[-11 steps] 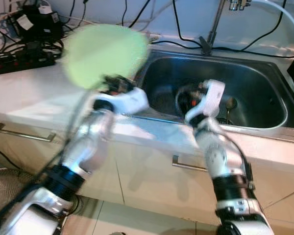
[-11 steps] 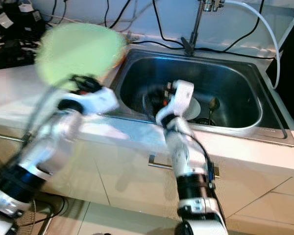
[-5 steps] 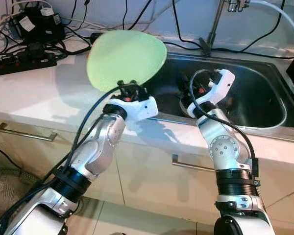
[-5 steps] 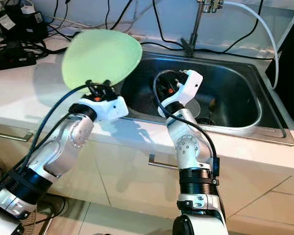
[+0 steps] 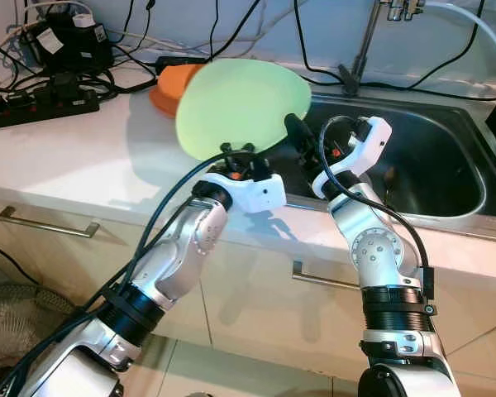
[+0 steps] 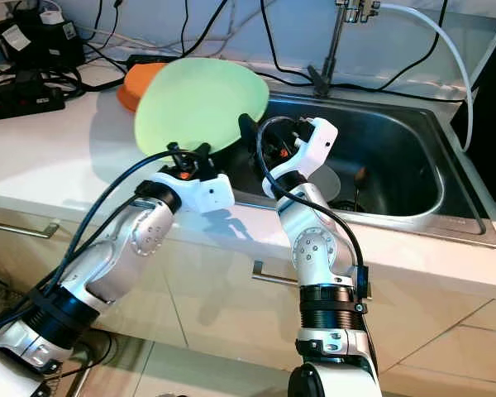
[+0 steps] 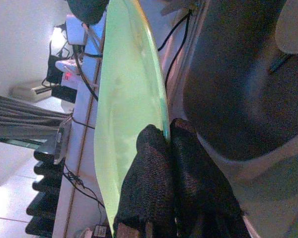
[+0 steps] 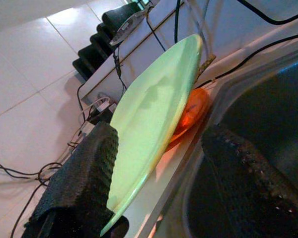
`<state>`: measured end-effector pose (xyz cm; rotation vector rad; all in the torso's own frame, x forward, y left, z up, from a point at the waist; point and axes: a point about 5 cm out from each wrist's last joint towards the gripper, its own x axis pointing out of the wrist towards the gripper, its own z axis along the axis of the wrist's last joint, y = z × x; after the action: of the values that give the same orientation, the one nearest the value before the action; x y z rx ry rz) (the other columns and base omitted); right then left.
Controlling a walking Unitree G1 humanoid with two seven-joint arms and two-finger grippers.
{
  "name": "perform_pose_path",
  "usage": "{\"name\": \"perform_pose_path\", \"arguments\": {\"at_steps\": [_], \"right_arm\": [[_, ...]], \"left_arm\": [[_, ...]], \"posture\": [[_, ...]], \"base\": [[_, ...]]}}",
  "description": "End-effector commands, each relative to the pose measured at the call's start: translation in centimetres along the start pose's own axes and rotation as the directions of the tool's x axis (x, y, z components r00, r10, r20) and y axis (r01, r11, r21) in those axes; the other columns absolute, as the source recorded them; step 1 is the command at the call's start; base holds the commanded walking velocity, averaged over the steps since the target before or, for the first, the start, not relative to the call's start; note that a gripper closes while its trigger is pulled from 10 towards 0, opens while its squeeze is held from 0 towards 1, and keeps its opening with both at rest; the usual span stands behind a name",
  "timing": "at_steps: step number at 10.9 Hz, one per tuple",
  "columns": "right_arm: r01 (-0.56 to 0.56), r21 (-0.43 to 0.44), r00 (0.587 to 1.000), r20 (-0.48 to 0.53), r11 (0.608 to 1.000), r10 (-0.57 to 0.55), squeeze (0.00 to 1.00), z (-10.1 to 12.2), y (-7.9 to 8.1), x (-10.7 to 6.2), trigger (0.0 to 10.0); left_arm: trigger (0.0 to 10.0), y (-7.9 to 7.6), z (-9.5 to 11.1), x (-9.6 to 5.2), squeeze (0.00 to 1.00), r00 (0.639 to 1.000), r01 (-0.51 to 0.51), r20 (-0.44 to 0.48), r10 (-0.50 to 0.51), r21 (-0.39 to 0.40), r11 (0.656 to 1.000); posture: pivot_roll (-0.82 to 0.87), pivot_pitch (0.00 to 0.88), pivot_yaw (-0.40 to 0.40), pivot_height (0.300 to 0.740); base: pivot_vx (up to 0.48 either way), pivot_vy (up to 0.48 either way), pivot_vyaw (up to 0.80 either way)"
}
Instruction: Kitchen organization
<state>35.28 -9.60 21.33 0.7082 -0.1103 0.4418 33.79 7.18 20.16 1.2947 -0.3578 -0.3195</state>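
The left gripper (image 7: 166, 144) is closed on the rim of the green plate (image 5: 240, 107), held upright above the counter (image 5: 74, 157) (orange dish (image 5: 172, 83) at its 10 o'clock). The right gripper (image 8: 159, 163) is wide open around the plate's edge.

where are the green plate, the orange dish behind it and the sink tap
green plate (image 5: 236, 107), left eye view, middle of its face
orange dish (image 5: 169, 87), left eye view, the part left of the plate
sink tap (image 5: 360, 50), left eye view, its upright stem
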Motion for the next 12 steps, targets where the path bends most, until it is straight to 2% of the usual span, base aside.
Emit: {"name": "perform_pose_path", "arguments": {"at_steps": [1,12], "right_arm": [[-0.009,0.001,1.0,0.002,1.0,0.009,0.0,0.3,0.5,0.2,10.0],[0.054,0.005,0.998,-0.017,0.999,-0.054,0.0,-0.6,-0.6,0.2,10.0]], "left_arm": [[10.0,1.4,1.0,0.3,0.0,0.998,-0.045,0.051,0.045,0.011,0.999],[10.0,1.1,2.3,0.0,0.0,0.992,-0.007,0.127,0.01,-0.019,1.0]], "posture": [[0.17,0.002,0.01,0.74],[0.19,0.016,0.007,0.74]], "base": [[0.0,0.0,0.0],[0.0,0.0,0.0]]}}
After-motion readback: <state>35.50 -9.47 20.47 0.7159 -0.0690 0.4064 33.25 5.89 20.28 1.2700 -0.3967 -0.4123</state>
